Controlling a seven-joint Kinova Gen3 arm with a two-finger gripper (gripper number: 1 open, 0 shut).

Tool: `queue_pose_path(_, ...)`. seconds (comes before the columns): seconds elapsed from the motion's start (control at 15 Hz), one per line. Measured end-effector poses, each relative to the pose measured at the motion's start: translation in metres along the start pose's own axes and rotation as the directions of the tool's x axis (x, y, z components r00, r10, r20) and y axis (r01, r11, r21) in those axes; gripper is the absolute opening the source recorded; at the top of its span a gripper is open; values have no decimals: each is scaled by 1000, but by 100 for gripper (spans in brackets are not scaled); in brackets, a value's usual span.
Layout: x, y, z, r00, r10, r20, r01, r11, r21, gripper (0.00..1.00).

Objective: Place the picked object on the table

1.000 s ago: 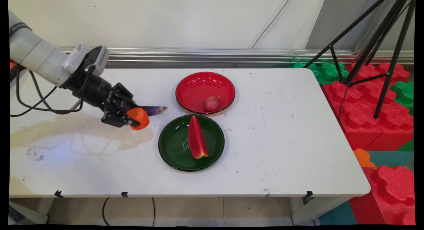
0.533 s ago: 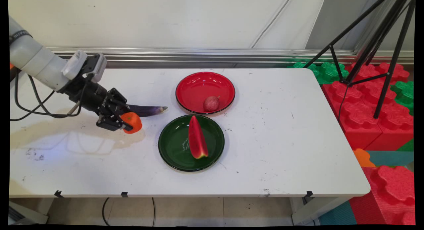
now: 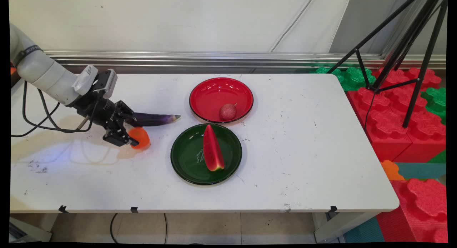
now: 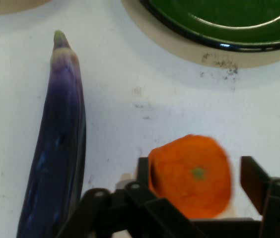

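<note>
Hand (image 3: 132, 135) sits low on the white worktop (image 3: 303, 162) with fingers spread around a round orange fruit (image 4: 192, 174), one gapped, long purple eggplant (image 4: 58, 144) just beside it.

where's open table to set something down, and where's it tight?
Free: the table right of the red plate and green plate, and the near strip in front. Crowded: around the gripper, with the orange, eggplant and both plates close together.
</note>
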Motion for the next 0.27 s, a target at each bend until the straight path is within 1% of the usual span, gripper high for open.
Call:
queue_pose_path(0.07,-2,-2,1,1000,0,2,0,1000,2,100)
queue_pose_path(0.27,-6,-5,2,1000,-1,1,1,1000,7,100)
